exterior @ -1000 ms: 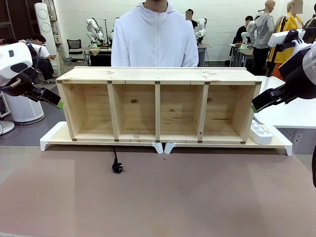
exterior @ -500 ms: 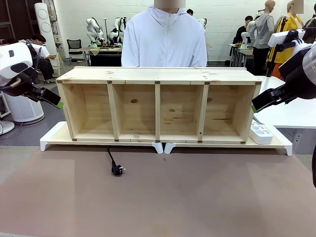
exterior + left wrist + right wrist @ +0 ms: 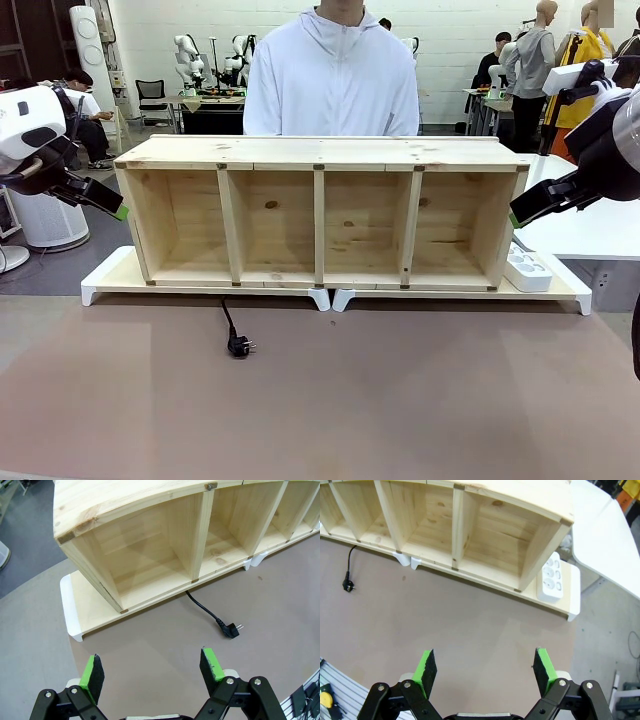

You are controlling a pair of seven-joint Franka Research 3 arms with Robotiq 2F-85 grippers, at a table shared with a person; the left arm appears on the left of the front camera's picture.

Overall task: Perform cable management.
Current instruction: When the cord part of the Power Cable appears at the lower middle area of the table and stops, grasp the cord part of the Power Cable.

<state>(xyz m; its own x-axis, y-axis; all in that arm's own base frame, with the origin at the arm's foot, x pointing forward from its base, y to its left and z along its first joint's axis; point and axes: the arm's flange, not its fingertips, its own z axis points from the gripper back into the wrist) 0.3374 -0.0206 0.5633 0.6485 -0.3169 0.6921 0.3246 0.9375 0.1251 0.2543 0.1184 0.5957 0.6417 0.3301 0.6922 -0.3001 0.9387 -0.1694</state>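
Observation:
The cable (image 3: 230,323) is a thin black cord coming out from under the wooden shelf unit (image 3: 320,212) onto the brown table, ending in a small black plug (image 3: 239,346). The cable (image 3: 204,609) and plug (image 3: 231,629) also lie ahead in the left wrist view, and the cable (image 3: 350,560) with its plug (image 3: 348,585) at far left in the right wrist view. My left gripper (image 3: 118,211) hovers open at the shelf's left end; its green pads (image 3: 92,672) hold nothing. My right gripper (image 3: 515,217) hovers open at the shelf's right end, pads (image 3: 426,665) apart, empty.
The shelf unit has several open compartments and rests on white risers (image 3: 332,298). A white power strip (image 3: 528,268) lies on the riser at the right end. A person in a white hoodie (image 3: 331,82) stands behind the shelf. A white table (image 3: 590,225) stands to the right.
The plug has slid a little toward me on the table and the cord has shifted. The person behind the shelf moved slightly right. Both arms have held still.

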